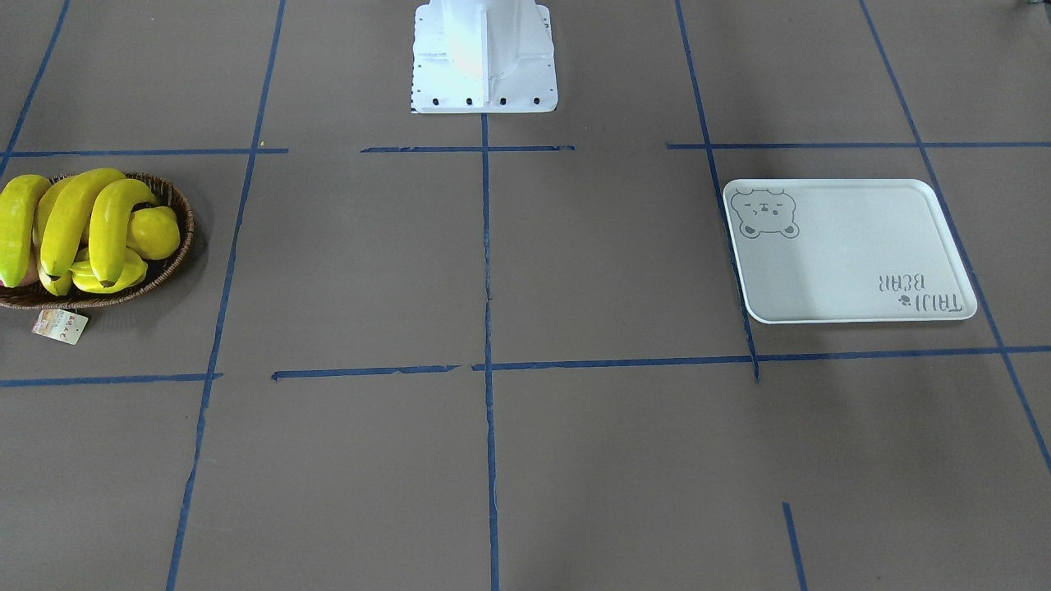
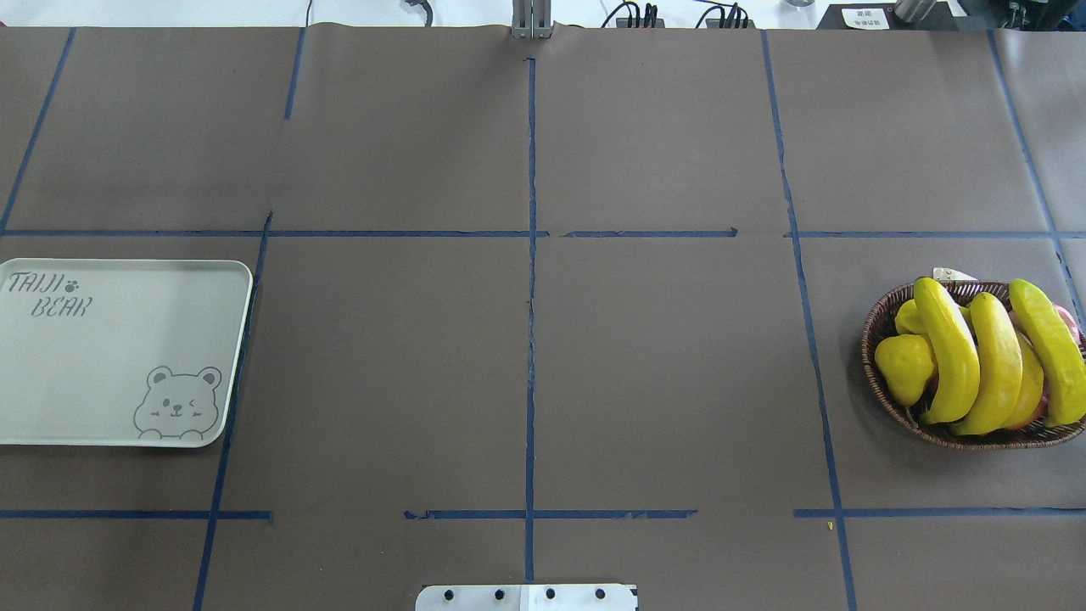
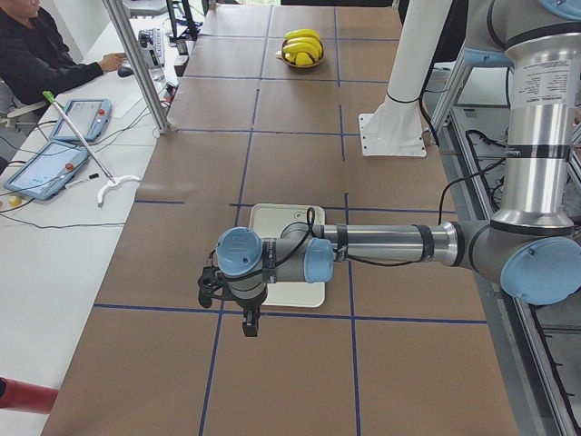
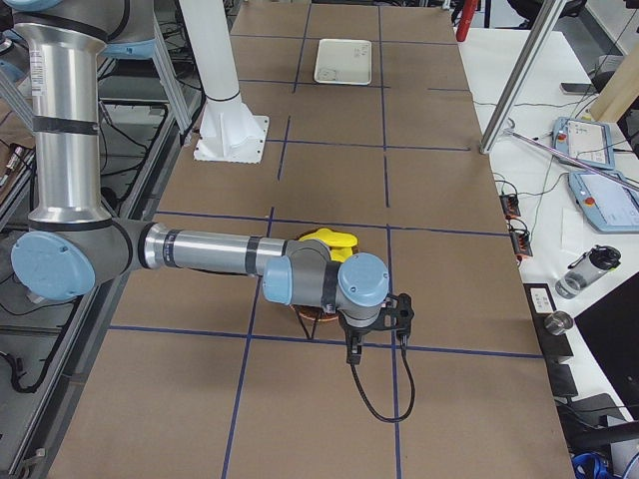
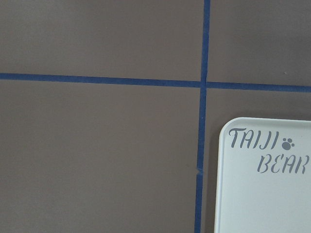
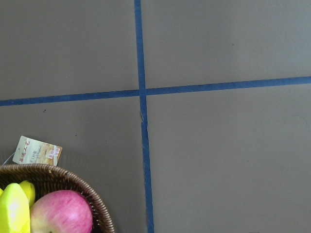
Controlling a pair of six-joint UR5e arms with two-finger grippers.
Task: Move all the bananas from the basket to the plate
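four long curved bright yellow bananas (image 2: 993,365) with dark tips lie heaped side by side in the shallow oval dark brown wicker basket (image 2: 959,438) with a paper tag. the flat rectangular white plate (image 2: 110,365) with a grey bear drawing lies well apart, at the brown bench's (image 2: 662,365) opposite end.

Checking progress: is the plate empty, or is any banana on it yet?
Empty. The plate shows only its bear drawing and lettering; the bananas all lie in the basket.
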